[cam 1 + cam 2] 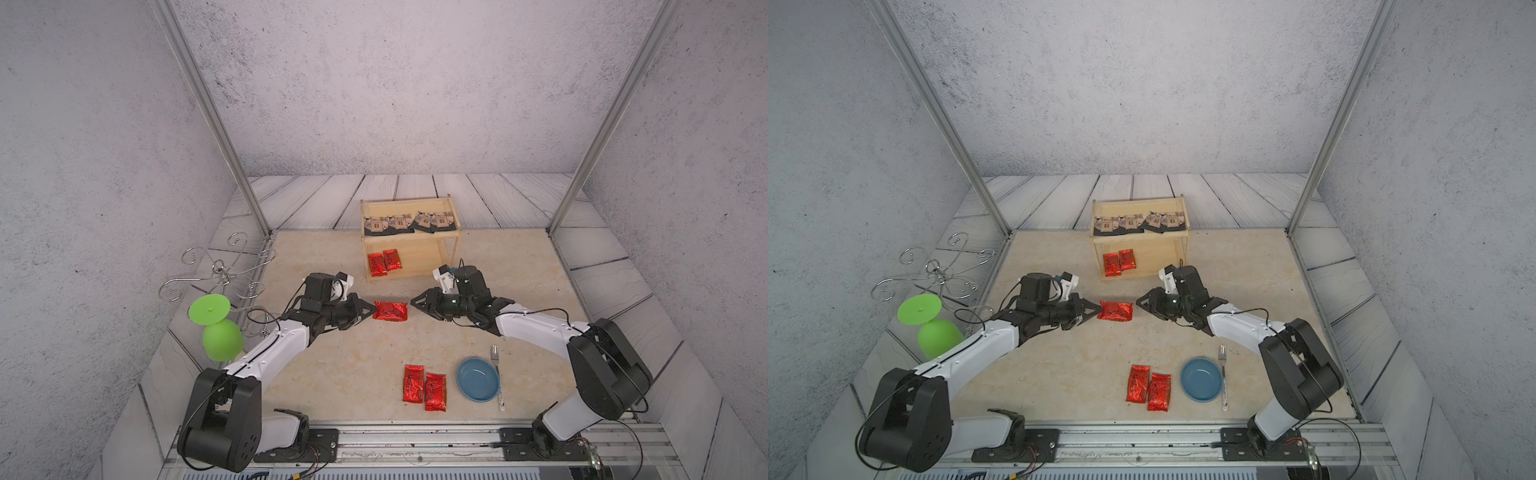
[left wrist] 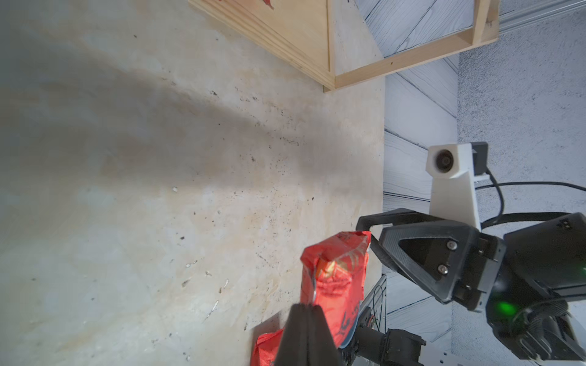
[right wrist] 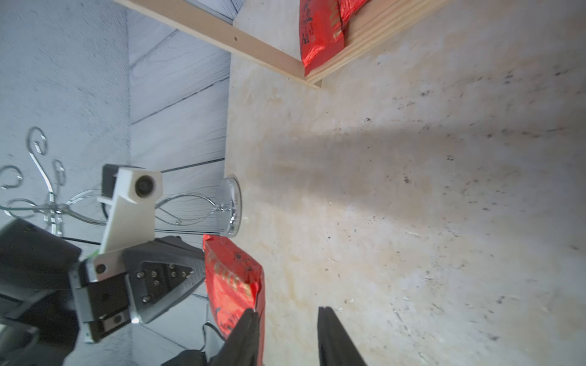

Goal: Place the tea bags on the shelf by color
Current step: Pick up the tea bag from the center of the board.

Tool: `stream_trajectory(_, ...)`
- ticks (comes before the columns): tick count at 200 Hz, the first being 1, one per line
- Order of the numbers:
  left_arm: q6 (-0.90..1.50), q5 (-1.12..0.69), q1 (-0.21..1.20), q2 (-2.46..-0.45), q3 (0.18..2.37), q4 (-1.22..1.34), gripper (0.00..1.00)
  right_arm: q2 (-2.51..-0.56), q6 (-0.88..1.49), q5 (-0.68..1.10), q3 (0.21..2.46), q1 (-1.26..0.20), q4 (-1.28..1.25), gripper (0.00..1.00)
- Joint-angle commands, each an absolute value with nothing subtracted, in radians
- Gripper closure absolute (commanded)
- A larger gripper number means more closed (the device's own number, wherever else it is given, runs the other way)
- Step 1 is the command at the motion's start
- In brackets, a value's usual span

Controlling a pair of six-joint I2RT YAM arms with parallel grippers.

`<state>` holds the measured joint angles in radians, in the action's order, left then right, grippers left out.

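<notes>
My left gripper (image 1: 371,310) (image 2: 307,305) is shut on one end of a red tea bag (image 1: 390,311) (image 2: 336,272), held just above the table's middle. My right gripper (image 1: 412,302) (image 3: 288,310) faces it from the other side with its jaws apart. The bag's (image 3: 233,275) free end lies just short of its fingers. The wooden shelf (image 1: 411,237) (image 1: 1142,239) stands behind. Several black tea bags (image 1: 407,222) sit on its upper tier and two red ones (image 1: 384,262) on its lower tier. Two more red tea bags (image 1: 413,383) (image 1: 435,392) lie near the front.
A blue bowl (image 1: 478,379) and a fork (image 1: 496,374) lie at the front right, beside the two loose red bags. A wire stand (image 1: 220,274) and an upturned green goblet (image 1: 216,332) sit at the left edge, close to my left arm.
</notes>
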<state>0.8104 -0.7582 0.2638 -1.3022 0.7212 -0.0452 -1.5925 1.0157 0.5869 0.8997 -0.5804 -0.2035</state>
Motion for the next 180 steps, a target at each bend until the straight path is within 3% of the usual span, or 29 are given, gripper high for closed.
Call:
stream_trajectory(1, 0.833, -0.794, 0.258, -1.295, 0.736, 0.000, 1.00, -1.602, 1.167, 0.697, 0.896, -0.582, -0.307, 0.63)
stream_trajectory(55, 0.855, -0.803, 0.258, -1.287, 0.732, 0.024, 1.00, -1.641, 1.202, 0.730, 0.896, -0.581, -0.344, 0.66)
stream_trajectory(121, 0.864, -0.804, 0.258, -1.281, 0.730, 0.025, 1.00, -1.659, 1.236, 0.745, 0.870, -0.581, -0.431, 0.81)
stream_trajectory(180, 0.898, -0.813, 0.241, -1.290, 0.709, 0.058, 1.00, -1.656, 1.269, 0.771, 0.841, -0.579, -0.519, 0.82)
